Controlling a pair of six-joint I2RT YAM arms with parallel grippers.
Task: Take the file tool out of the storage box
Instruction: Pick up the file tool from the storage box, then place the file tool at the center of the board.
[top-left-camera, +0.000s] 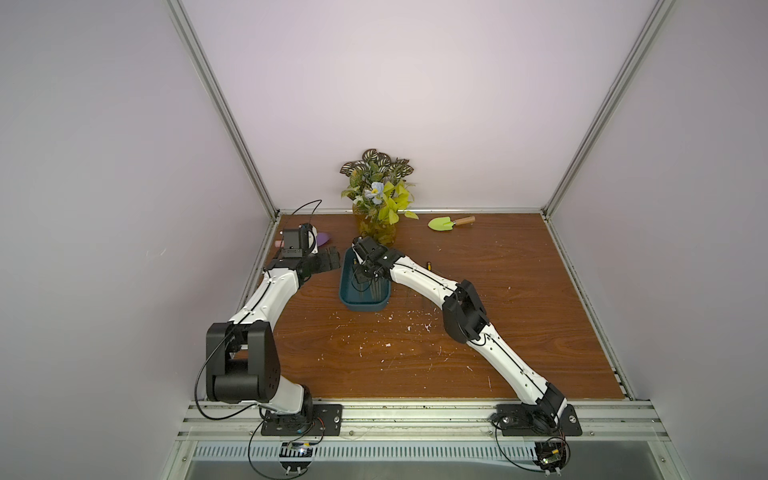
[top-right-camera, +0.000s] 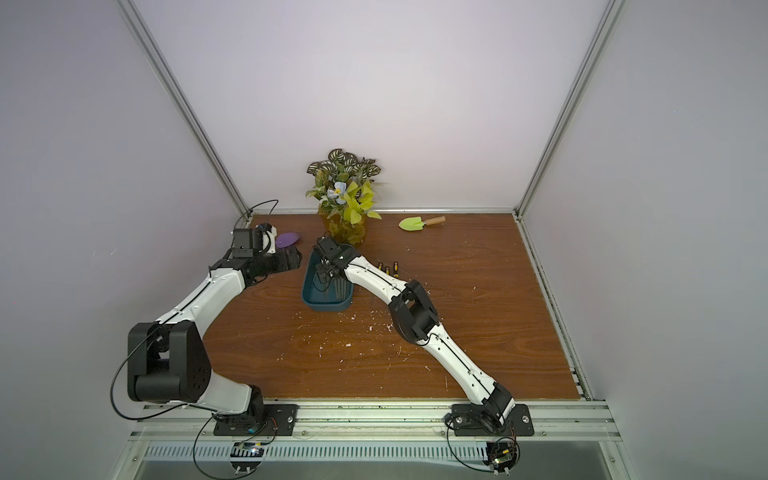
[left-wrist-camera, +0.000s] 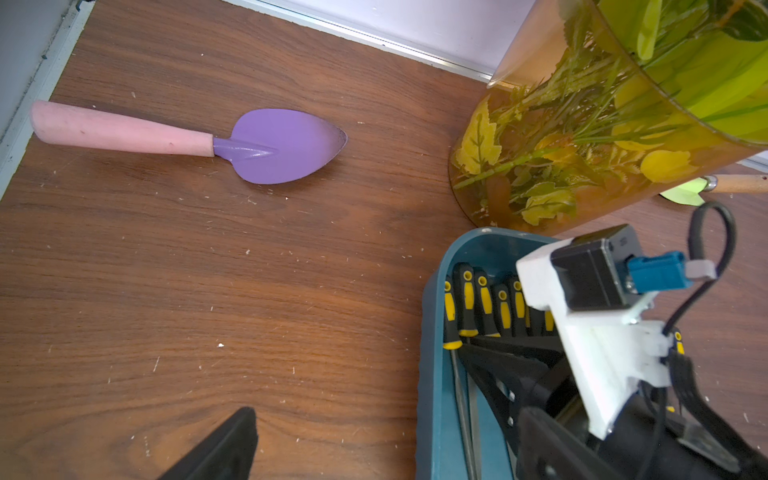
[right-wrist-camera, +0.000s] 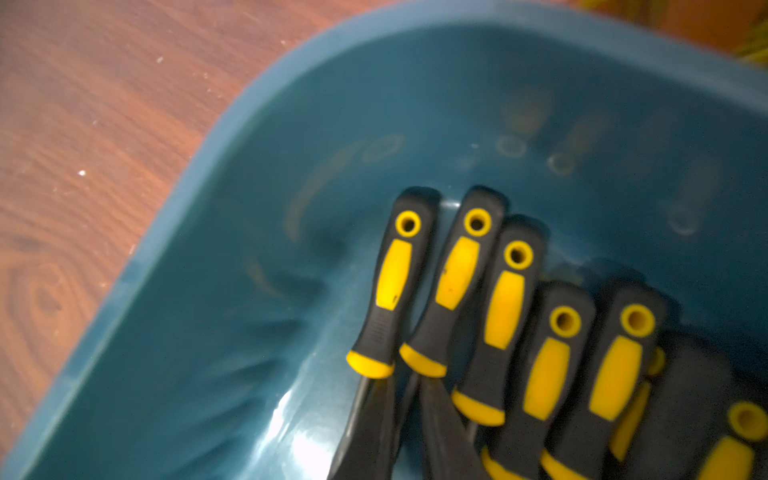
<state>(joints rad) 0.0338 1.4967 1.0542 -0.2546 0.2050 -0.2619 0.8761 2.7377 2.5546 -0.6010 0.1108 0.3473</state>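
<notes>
Two jaw pairs: our left jaws stand wide over open surface (top-left-camera: 374, 357) beside the storage box (top-left-camera: 363, 306), near the vase (top-left-camera: 376, 232); file tools (right-wrist-camera: 505, 311) lie inside beneath our right jaws, whose gap we cannot tell.

amber vase (top-left-camera: 376, 232) just behind storage box (top-left-camera: 348, 291), right arm (top-left-camera: 419, 276) reaching over it, open tabletop (top-left-camera: 374, 365) in front

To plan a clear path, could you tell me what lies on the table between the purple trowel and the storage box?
Just bare tabletop with pale specks separates the purple trowel and storage box, as the left wrist view shows.
</notes>
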